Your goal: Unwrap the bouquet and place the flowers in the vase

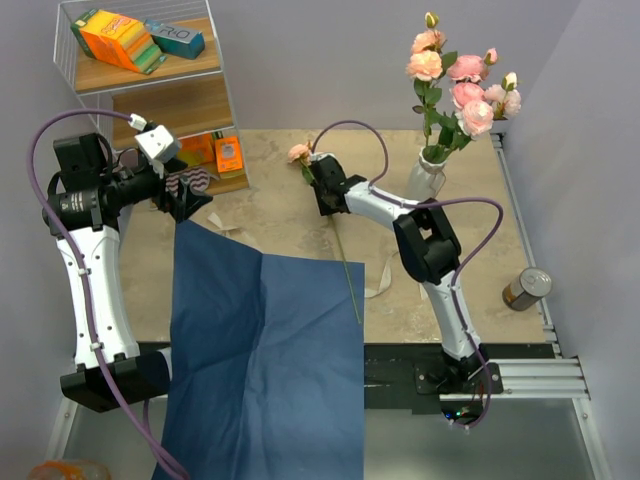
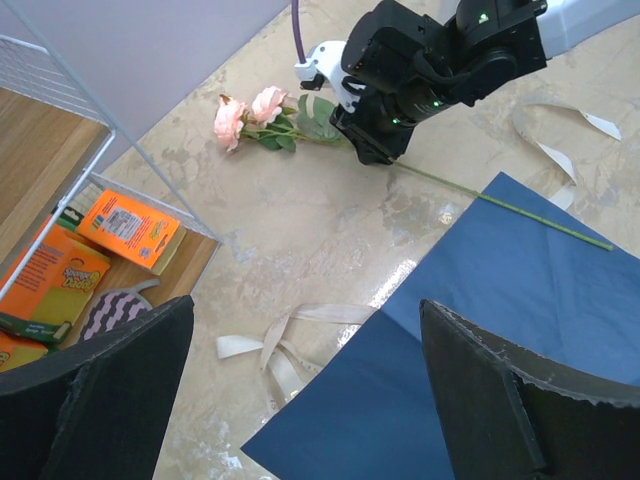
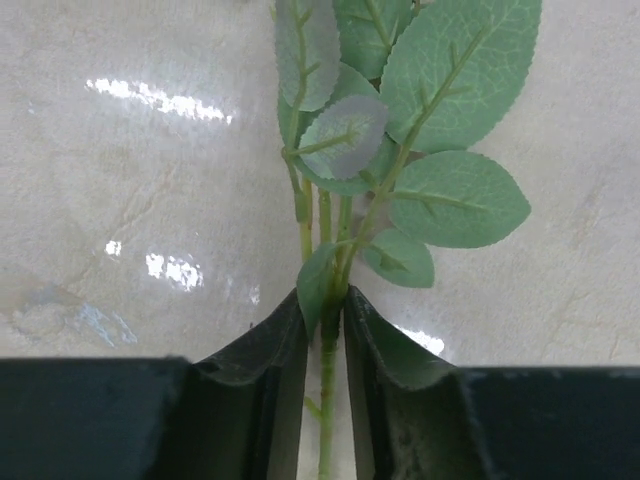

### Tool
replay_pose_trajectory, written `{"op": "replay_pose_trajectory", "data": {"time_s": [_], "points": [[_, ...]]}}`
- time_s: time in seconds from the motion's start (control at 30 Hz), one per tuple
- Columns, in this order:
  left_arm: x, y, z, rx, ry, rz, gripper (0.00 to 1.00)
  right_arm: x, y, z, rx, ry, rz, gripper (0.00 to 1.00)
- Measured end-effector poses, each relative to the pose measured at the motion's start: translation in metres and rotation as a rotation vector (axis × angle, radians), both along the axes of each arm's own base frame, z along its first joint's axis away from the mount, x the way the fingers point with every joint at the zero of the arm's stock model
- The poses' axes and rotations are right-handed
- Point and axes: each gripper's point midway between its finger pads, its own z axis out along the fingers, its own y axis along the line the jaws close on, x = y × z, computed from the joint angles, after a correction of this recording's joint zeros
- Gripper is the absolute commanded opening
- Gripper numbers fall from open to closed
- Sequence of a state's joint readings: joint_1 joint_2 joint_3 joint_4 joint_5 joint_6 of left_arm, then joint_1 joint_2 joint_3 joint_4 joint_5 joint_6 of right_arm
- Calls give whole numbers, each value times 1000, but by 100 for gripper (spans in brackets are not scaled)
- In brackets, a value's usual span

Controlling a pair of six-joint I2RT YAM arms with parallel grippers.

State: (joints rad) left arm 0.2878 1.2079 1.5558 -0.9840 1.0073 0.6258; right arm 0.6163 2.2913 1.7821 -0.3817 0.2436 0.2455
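Observation:
The bouquet's blue paper (image 1: 265, 360) lies flat and open on the table, draping over the near edge. The white vase (image 1: 425, 180) at the back right holds several pink flowers (image 1: 455, 85). One more rose (image 1: 299, 153) lies on the table, its long stem (image 1: 345, 270) reaching onto the paper. My right gripper (image 1: 322, 190) is down over that stem (image 3: 327, 400) just below the leaves (image 3: 440, 190). Its jaws stand narrowly open, with slim gaps either side of the stem. My left gripper (image 1: 190, 200) hovers wide open over the paper's far left corner (image 2: 500, 330), holding nothing.
The cream ribbon (image 2: 290, 340) lies loose by the paper's corner, with another strip (image 1: 378, 282) right of the stem. A wire shelf (image 1: 150, 80) with boxes stands at the back left. A metal can (image 1: 526, 288) lies near the right edge.

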Motion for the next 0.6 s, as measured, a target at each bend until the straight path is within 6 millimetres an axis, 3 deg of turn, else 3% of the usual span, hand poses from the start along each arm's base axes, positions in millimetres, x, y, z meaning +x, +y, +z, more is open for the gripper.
{"op": "replay_pose_trajectory", "data": {"time_s": [0.1, 0.43, 0.53, 0.6], "points": [[0, 0, 0, 0, 0, 0, 99, 9, 7, 0, 5, -4, 5, 0], [0, 0, 0, 1, -2, -2, 99, 14, 12, 6, 29, -7, -3, 0], [0, -1, 1, -10, 0, -4, 99, 19, 11, 24, 36, -44, -22, 0], [0, -2, 2, -15, 0, -6, 99, 26, 13, 55, 63, -98, -34, 0]]}}
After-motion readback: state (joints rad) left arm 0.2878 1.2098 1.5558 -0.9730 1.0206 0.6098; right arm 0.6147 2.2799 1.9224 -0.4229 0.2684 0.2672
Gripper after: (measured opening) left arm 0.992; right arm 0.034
